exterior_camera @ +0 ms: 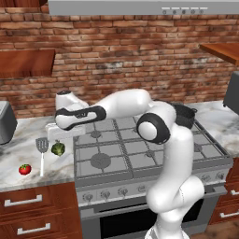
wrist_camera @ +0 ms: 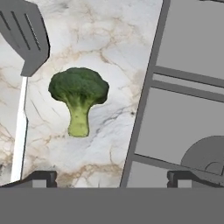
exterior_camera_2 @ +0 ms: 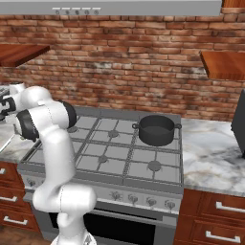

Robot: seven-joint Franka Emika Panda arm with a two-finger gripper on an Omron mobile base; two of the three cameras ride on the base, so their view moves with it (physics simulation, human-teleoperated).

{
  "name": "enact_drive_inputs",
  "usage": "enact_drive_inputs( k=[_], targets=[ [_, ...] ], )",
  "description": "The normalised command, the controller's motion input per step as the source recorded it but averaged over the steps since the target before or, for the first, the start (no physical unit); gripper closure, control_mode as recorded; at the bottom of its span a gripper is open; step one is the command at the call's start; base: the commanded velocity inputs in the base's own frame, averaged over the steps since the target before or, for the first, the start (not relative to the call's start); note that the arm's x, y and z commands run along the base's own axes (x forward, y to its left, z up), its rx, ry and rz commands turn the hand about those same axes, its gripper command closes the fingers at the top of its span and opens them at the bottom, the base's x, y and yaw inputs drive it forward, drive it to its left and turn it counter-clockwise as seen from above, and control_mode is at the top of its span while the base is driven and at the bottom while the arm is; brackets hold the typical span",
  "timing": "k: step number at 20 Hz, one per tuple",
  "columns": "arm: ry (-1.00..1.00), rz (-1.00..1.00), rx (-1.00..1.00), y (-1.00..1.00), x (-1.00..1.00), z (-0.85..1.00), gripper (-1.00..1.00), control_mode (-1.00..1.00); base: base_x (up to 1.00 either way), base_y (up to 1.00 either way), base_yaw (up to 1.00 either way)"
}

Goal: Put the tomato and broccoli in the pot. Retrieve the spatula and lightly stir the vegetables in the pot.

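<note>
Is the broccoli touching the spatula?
Apart. In the hand view, bare marble counter shows between the broccoli and the spatula, both its head and its handle.

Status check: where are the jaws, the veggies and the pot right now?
Gripper open, above the counter, holding nothing. Broccoli beside the spatula; tomato nearer the counter edge. Pot on the stove's back burner. Nothing blocks the broccoli.

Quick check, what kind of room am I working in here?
A home-style kitchen, rendered: a gas stove set in a marble counter, a range hood above, brick wall behind.
</note>
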Motion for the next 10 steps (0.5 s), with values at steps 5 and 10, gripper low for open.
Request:
enact_drive_inputs(
  k=[5, 10],
  targets=[
    [0.04, 0.0, 0.0, 0.26, 0.0, -0.13, -1.0, -1.0, 0.0, 0.0, 0.0],
    [0.0, 0.0, 0.0, 0.27, 0.0, -0.21, -1.0, -1.0, 0.0, 0.0, 0.0]
  ],
)
